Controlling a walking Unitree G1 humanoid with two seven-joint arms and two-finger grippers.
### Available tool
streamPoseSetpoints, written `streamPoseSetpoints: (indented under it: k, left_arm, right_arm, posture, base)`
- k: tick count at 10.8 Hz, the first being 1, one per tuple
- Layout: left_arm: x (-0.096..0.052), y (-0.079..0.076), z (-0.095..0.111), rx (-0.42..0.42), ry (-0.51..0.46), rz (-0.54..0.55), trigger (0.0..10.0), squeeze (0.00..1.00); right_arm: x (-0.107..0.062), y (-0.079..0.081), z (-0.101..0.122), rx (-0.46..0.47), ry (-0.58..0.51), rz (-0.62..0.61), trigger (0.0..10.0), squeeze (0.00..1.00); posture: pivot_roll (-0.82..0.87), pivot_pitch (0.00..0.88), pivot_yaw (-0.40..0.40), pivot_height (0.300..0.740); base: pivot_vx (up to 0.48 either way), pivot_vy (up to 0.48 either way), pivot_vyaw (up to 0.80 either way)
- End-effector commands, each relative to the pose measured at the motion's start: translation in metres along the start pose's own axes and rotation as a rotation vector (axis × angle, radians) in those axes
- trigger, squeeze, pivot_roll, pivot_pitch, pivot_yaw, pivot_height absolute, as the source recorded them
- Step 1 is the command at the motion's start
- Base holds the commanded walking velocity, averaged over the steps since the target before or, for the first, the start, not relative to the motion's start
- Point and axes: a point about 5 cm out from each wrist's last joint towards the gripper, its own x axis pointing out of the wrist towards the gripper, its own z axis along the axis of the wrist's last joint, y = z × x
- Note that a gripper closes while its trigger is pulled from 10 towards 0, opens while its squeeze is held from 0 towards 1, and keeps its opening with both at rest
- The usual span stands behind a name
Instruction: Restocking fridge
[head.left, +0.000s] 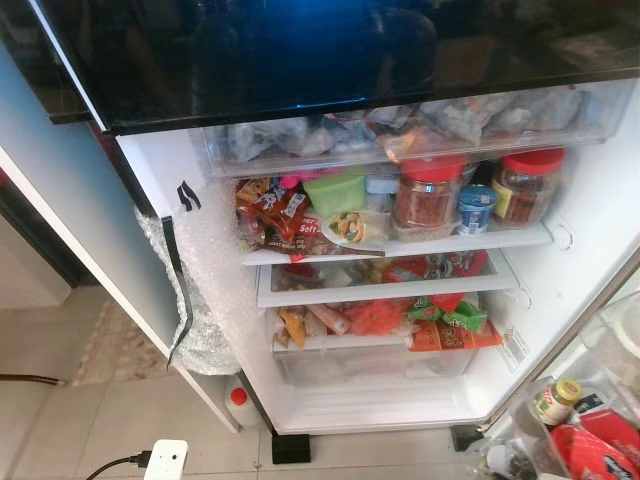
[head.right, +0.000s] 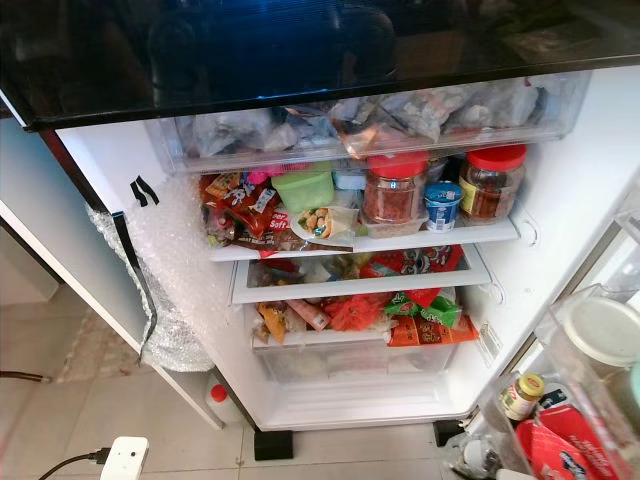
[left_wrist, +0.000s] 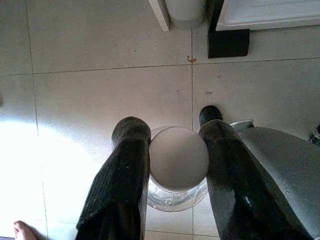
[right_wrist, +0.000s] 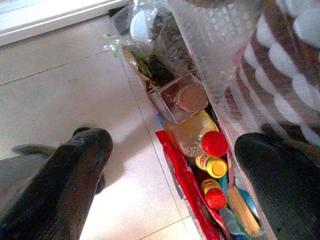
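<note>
Pale tiled floor (head.left: 90, 420) in daylight.
A white camera with a black cable (head.left: 115, 466) sits on the left wrist. A dark cord (head.left: 30, 379) crosses the far left, and bright sunlight falls over the tiles (left_wrist: 30, 160).

You see two red-lidded jars (head.left: 430, 192) beside a green tub (head.left: 334, 188). Your left gripper (left_wrist: 172, 165) has black fingers pinching a white-capped clear jar (left_wrist: 178, 167)

My left gripper (left_wrist: 172, 160) holds a clear jar (left_wrist: 177, 165) with a white lid, upright above the floor tiles. The fridge (head.left: 190, 300) stands open ahead, shelves fully stocked.
</note>
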Motion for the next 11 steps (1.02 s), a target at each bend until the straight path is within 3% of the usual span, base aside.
streamPoseSetpoints:
  k: [1, 5, 9, 11]
  left_arm:
    - [-0.001, 0.004, -0.002, 0.008, 0.013, 0.014, 10.0, 0.00]
    - [-0.001, 0.004, -0.003, 0.008, 0.016, 0.013, 10.0, 0.00]
    - [-0.001, 0.003, -0.005, 0.012, 0.022, 0.008, 10.0, 0.00]
    - [-0.001, 0.002, -0.004, 0.010, 0.017, 0.005, 10.0, 0.00]
  right_arm:
    - [0.001, -0.021, 0.018, 0.021, -0.066, -0.090, 10.0, 0.00]
    - [0.002, -0.018, 0.022, 0.055, -0.075, -0.080, 10.0, 0.00]
    - [-0.001, 0.033, 0.007, 0.065, -0.015, 0.140, 10.0, 0.00]
    - [-0.003, 0.044, 0.003, 0.070, -0.001, 0.205, 10.0, 0.00]
  posture:
    - [-0.13, 0.000, 0.077, 0.740]
    - [-0.13, 0.000, 0.079, 0.740]
    - [-0.15, 0.000, 0.078, 0.740]
    - [-0.16, 0.000, 0.073, 0.740]
  base:
    - [0.000, 0.000, 0.00]
    - [0.000, 0.000, 0.00]
    - [0.000, 0.000, 0.00]
    - [0.000, 0.000, 0.00]
